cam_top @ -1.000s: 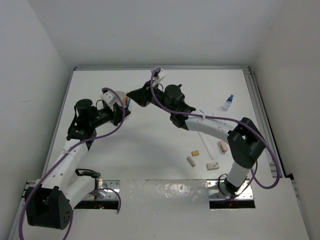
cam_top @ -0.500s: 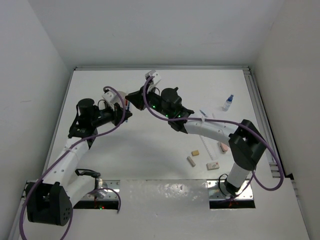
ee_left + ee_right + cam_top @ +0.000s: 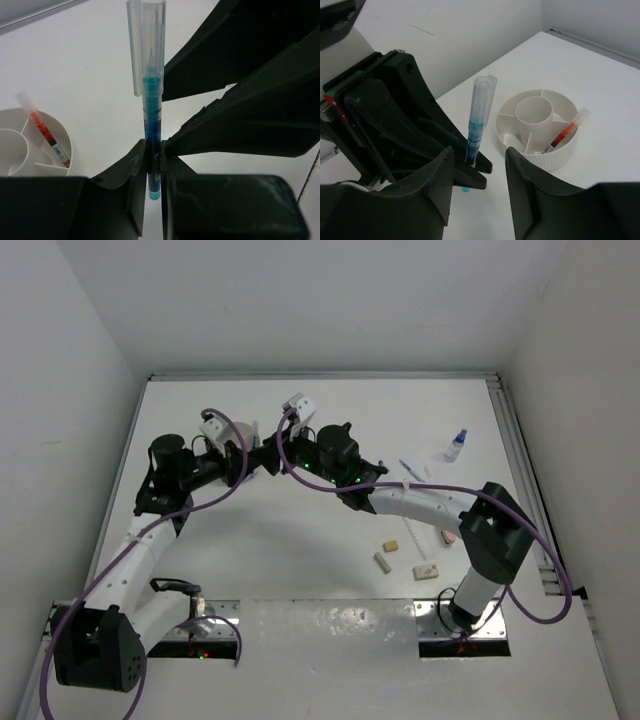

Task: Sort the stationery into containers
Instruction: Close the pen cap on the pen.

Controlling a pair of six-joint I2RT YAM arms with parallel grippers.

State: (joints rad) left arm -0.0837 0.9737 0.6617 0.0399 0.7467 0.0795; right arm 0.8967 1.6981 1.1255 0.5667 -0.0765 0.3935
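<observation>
My left gripper (image 3: 154,150) is shut on a blue pen (image 3: 151,110) with a clear cap and holds it upright above the table. The pen also shows in the right wrist view (image 3: 477,127). My right gripper (image 3: 480,152) is open, its jaws standing wide on either side of the pen and the left fingers. The round white tub (image 3: 65,145) with divided compartments stands just beside them and holds a red-orange pen (image 3: 565,132). From above, the two grippers meet at the back left (image 3: 260,455), and the arms mostly hide the tub.
At the right lie a blue-capped bottle (image 3: 456,446), a thin blue pen (image 3: 408,468), a tan eraser (image 3: 391,545), a pink eraser (image 3: 447,532), a white eraser (image 3: 426,571) and one more small eraser (image 3: 382,562). A raised rail (image 3: 515,460) borders the table's right edge.
My right gripper has moved left and down until it faces the left gripper with the pen between its open jaws. The left gripper has shifted slightly and still holds the blue pen.
</observation>
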